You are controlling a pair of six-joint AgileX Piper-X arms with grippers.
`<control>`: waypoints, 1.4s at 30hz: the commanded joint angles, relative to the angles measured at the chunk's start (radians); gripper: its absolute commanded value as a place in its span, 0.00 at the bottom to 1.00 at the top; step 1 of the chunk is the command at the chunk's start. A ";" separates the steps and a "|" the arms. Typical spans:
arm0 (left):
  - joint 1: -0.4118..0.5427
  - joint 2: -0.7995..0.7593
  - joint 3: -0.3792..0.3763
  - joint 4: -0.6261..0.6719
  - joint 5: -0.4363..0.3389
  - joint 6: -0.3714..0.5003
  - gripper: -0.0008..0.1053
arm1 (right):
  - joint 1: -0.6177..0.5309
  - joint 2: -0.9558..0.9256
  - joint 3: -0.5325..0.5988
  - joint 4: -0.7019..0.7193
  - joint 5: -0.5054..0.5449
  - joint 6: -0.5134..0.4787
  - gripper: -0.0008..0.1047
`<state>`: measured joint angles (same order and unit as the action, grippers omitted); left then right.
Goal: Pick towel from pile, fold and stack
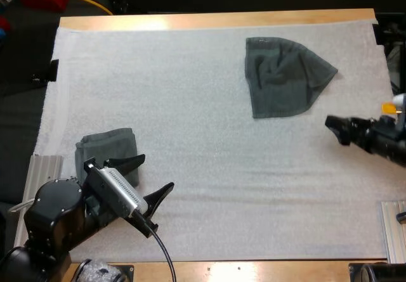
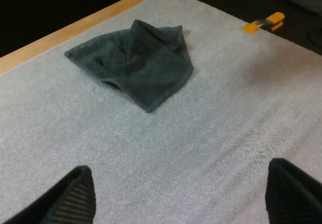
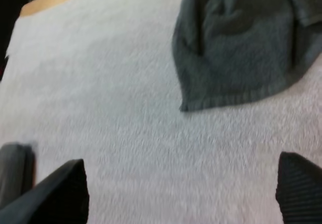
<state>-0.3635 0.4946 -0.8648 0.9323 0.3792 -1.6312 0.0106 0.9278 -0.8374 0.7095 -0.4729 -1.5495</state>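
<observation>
A crumpled dark grey-green towel [image 1: 285, 76] lies on the white mat [image 1: 203, 104] toward the far right. A folded towel [image 1: 108, 150] sits at the near left. My left gripper [image 1: 154, 173] hovers just right of the folded towel, open and holding nothing. Its wrist view looks across bare mat between its fingers [image 2: 70, 199] to the crumpled towel [image 2: 136, 63]. My right gripper [image 1: 336, 130] is near the mat's right side, below the crumpled towel. It is open, with its fingers [image 3: 299, 189] wide apart short of that towel's edge [image 3: 241, 48].
The wooden table edge [image 1: 216, 19] runs along the far side. Metal brackets stand at the near left [image 1: 43, 168] and near right [image 1: 393, 228] of the mat. Bare mat spreads between the two towels.
</observation>
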 commanded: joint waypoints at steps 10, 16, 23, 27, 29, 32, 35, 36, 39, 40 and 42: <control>-0.003 0.000 -0.005 -0.019 -0.009 -0.009 0.64 | 0.026 0.258 -0.021 -0.262 0.012 0.152 0.71; -0.003 0.000 -0.005 -0.019 -0.009 -0.009 0.64 | 0.121 0.427 -0.130 -0.288 0.208 0.186 0.71; -0.003 0.000 -0.005 -0.019 -0.009 -0.021 0.64 | 0.156 0.641 -0.331 -0.287 0.274 0.230 0.71; -0.003 0.000 -0.005 -0.019 -0.009 -0.024 0.64 | 0.158 0.752 -0.451 -0.271 0.333 0.230 0.71; -0.003 0.000 -0.005 -0.019 -0.009 -0.024 0.64 | 0.158 0.803 -0.503 -0.253 0.341 0.230 0.71; -0.003 0.000 -0.005 -0.019 -0.009 -0.024 0.64 | 0.158 0.878 -0.568 -0.233 0.341 0.230 0.71; -0.003 0.000 -0.005 -0.019 -0.009 -0.024 0.64 | 0.158 0.936 -0.595 -0.228 0.361 0.230 0.71; -0.003 0.000 -0.005 -0.019 -0.009 -0.024 0.64 | 0.158 0.955 -0.597 -0.226 0.366 0.230 0.71; -0.003 0.000 -0.005 -0.019 -0.009 -0.024 0.64 | 0.158 1.006 -0.597 -0.226 0.364 0.230 0.71; -0.003 0.000 -0.005 -0.019 -0.009 -0.024 0.64 | 0.160 1.028 -0.597 -0.226 0.359 0.230 0.71; -0.003 0.000 -0.005 -0.019 -0.009 -0.024 0.64 | 0.163 1.059 -0.597 -0.224 0.357 0.230 0.71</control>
<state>-0.3635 0.4946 -0.8648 0.9323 0.3792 -1.6454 0.1686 1.9912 -1.4254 0.4773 -0.1122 -1.3214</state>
